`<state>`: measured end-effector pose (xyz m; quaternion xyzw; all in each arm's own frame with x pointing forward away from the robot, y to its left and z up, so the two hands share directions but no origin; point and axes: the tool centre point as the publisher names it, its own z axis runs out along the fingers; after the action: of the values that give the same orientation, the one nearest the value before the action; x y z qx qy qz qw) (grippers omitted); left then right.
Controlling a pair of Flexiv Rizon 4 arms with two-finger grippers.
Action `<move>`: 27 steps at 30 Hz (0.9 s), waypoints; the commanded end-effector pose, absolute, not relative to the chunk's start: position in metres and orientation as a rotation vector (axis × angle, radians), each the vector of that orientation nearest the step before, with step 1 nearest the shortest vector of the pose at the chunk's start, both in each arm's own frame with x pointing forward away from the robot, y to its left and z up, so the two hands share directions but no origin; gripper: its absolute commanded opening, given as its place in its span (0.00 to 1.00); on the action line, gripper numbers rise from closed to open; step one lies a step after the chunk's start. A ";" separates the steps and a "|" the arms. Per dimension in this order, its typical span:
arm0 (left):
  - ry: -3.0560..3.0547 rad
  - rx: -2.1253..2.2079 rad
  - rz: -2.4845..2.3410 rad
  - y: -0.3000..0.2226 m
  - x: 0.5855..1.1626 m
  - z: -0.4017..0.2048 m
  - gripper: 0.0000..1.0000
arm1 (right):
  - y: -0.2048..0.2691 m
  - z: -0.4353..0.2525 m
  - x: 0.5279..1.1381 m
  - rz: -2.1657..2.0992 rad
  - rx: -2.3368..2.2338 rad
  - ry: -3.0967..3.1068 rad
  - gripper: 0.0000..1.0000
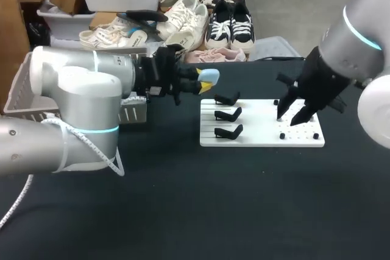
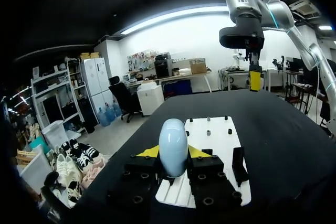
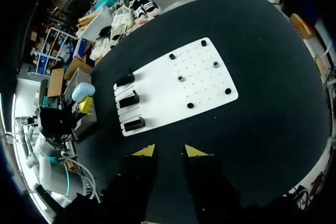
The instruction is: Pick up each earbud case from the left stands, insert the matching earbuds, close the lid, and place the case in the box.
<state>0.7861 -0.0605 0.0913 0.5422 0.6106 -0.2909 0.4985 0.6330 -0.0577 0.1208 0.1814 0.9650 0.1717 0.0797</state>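
Pale-blue earbud case point(image 2: 173, 148) — closed — gripped by left end effector point(image 2: 173, 154).

A dark tabletop point(image 1: 183, 211)
Its matte black surface (softly, evenly lit) spreads wide and fills the near part of the head view.

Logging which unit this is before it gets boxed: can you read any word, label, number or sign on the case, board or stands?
No readable text anywhere on these.
earbud case: plain pale blue, no marking on the side that shows.
white board: blank, no print.
black stands: no marking visible; anything finer would be too small to tell.
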 end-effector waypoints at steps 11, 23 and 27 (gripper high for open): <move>1.579 1.173 -0.469 0.064 0.787 0.116 0.00 | -0.041 0.125 0.642 0.465 0.563 2.799 0.28; 1.673 1.096 -0.387 0.130 0.806 0.110 0.00 | -0.035 0.125 0.647 0.441 0.612 2.812 0.28; 1.720 1.078 -0.395 0.142 0.812 0.097 0.00 | -0.029 0.124 0.649 0.436 0.616 2.825 0.27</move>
<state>0.8127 0.1377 0.1008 0.4468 0.7142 -0.1622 0.5138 0.6465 -0.0346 0.1243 0.2077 0.9598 0.1533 0.1105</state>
